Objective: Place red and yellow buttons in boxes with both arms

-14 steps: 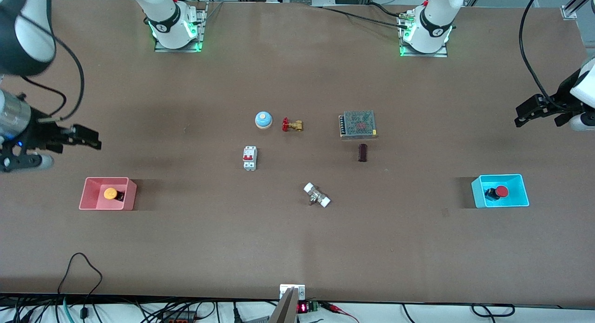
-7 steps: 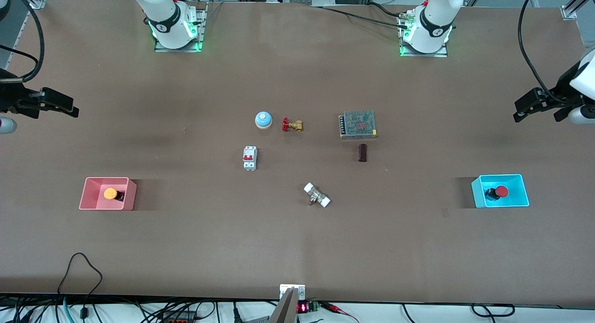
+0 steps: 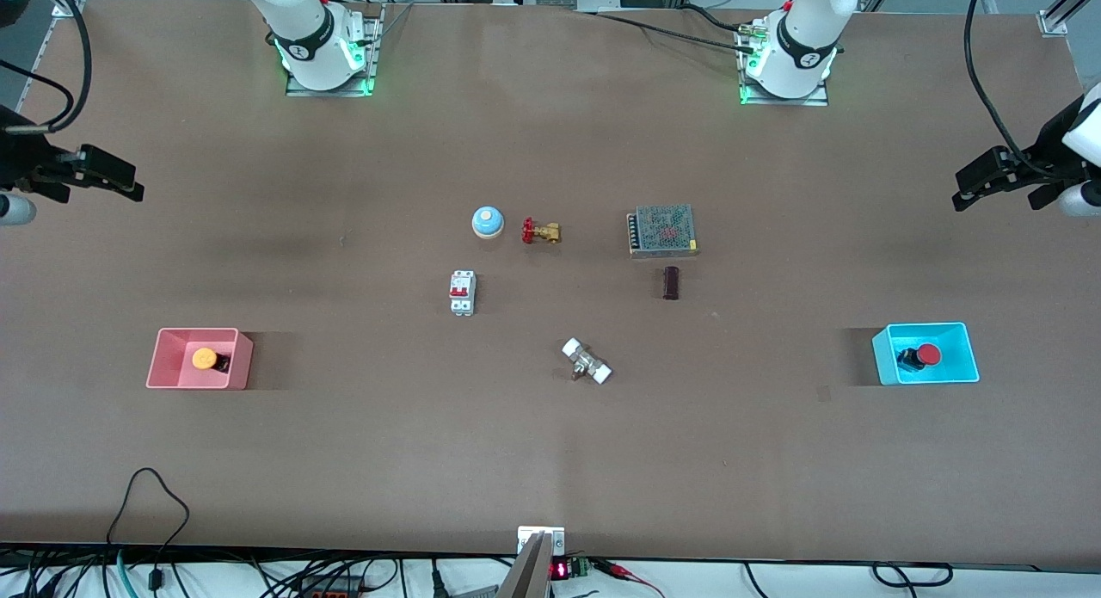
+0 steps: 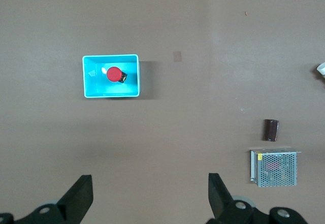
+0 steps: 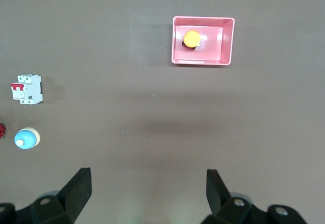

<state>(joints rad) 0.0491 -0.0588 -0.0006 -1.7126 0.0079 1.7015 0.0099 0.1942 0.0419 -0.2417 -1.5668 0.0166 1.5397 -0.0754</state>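
Note:
The orange-yellow button (image 3: 205,358) lies in the pink-red box (image 3: 160,361) toward the right arm's end of the table; both show in the right wrist view, button (image 5: 191,38) in box (image 5: 228,41). The red button (image 3: 926,354) lies in the cyan box (image 3: 965,350) toward the left arm's end; the left wrist view shows the button (image 4: 114,73) in the box (image 4: 91,82). My right gripper (image 3: 129,185) is open and empty, high over bare table at its end. My left gripper (image 3: 968,192) is open and empty, high over bare table at its end.
In the table's middle stand a blue-and-white dome bell (image 3: 487,222), a brass valve with red handwheel (image 3: 540,231), a white breaker switch (image 3: 462,292), a metal mesh power supply (image 3: 661,231), a dark cylinder (image 3: 671,282) and a white-ended fitting (image 3: 587,361).
My right gripper has risen and drawn back from beside the pink-red box toward the table's edge. My left gripper has lifted a little. Both buttons stay in their boxes.

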